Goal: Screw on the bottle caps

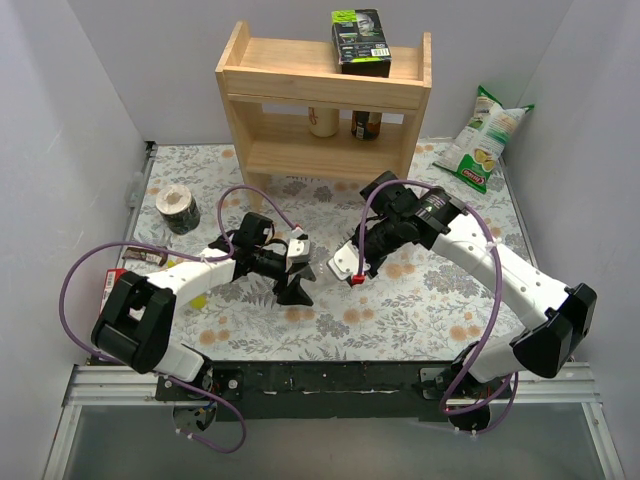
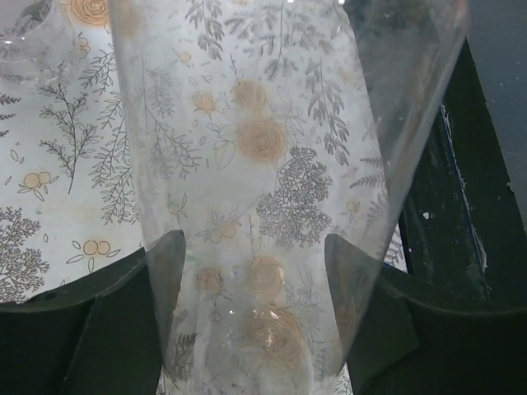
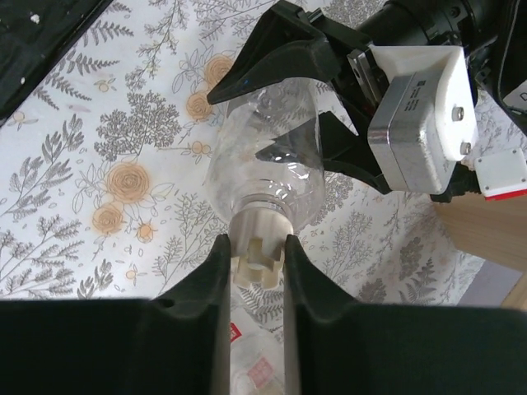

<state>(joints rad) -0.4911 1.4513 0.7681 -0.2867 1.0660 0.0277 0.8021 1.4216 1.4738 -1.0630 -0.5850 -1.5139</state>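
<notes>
While the left gripper is squeezing the bottle over the table middle, the right gripper is pinching the cap at its three o'clock end; I am guessing the twisting is not done yet.

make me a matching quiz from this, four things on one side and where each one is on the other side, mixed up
Things:
1. clear bottle
2. pale cap
3. black box
4. snack bag

Places:
a. on top of the wooden shelf
b. pinched between the right fingers, at the bottle's mouth
c. propped in the far right corner
d. gripped by the left fingers

Pairs: 1-d, 2-b, 3-a, 4-c
</notes>
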